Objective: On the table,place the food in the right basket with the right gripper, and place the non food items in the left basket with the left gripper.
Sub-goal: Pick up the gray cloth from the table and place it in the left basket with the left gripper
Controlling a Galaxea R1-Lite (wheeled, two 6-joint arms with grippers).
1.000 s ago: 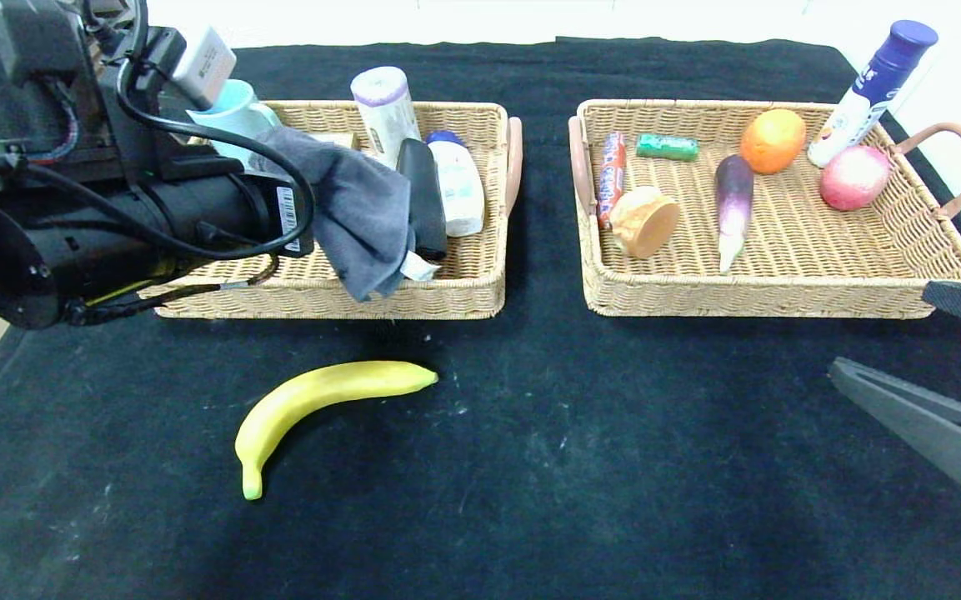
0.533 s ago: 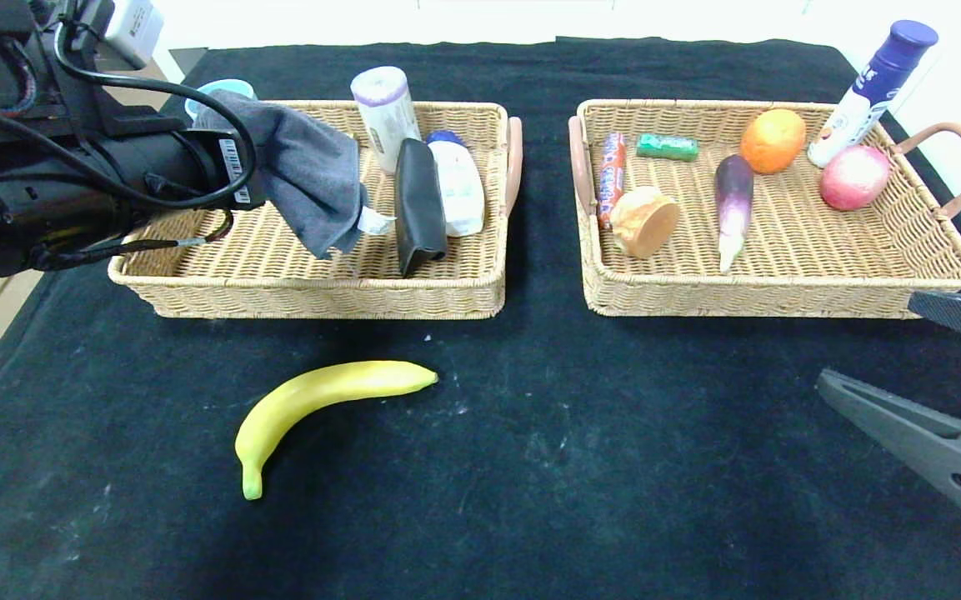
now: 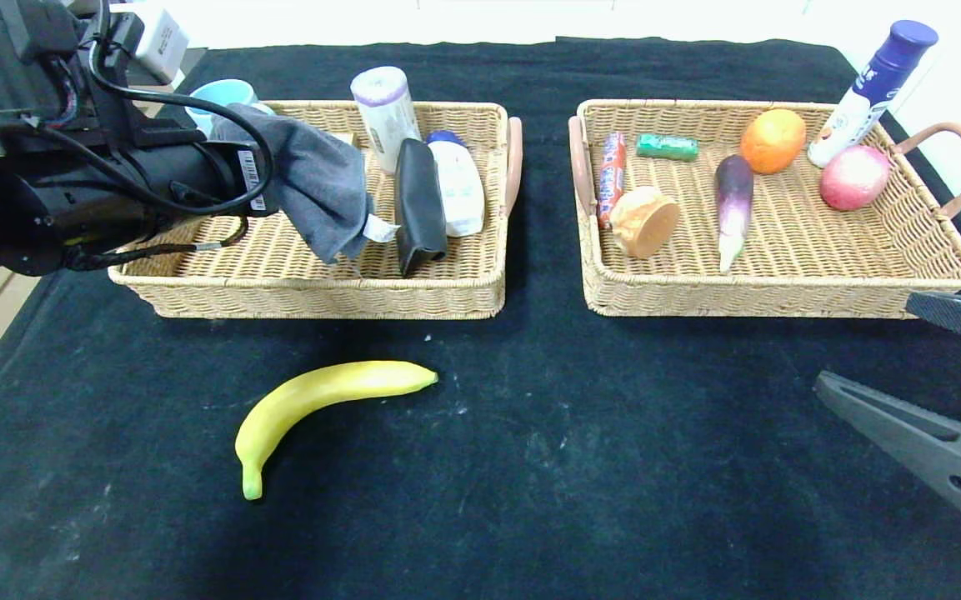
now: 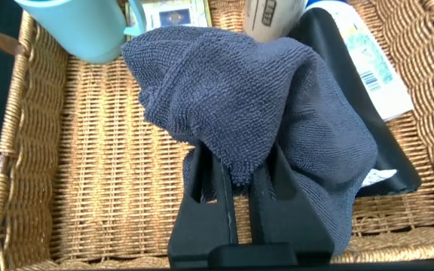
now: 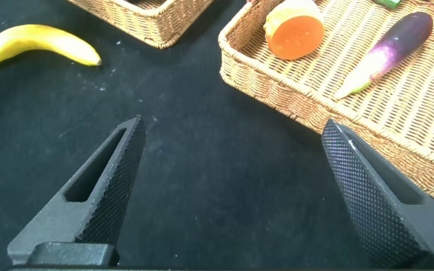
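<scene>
My left end effector (image 4: 236, 177), pinching a dark grey terry cloth (image 3: 313, 187), hangs over the open near-left floor of the left woven wicker basket (image 3: 197, 296). I'd release low over that bare patch so the cloth falls clear of the rim. Crowding it: a pale blue mug (image 3: 222, 92), a white paper-wrapped roll (image 3: 384, 108), a black flat case (image 3: 419, 208) and a white labelled bottle (image 3: 459, 187). My right end effector (image 5: 232, 196), spread wide, waits over the black table (image 3: 530, 467) near the right woven wicker basket (image 3: 780, 296); the yellow banana (image 3: 322, 396) lies well apart.
</scene>
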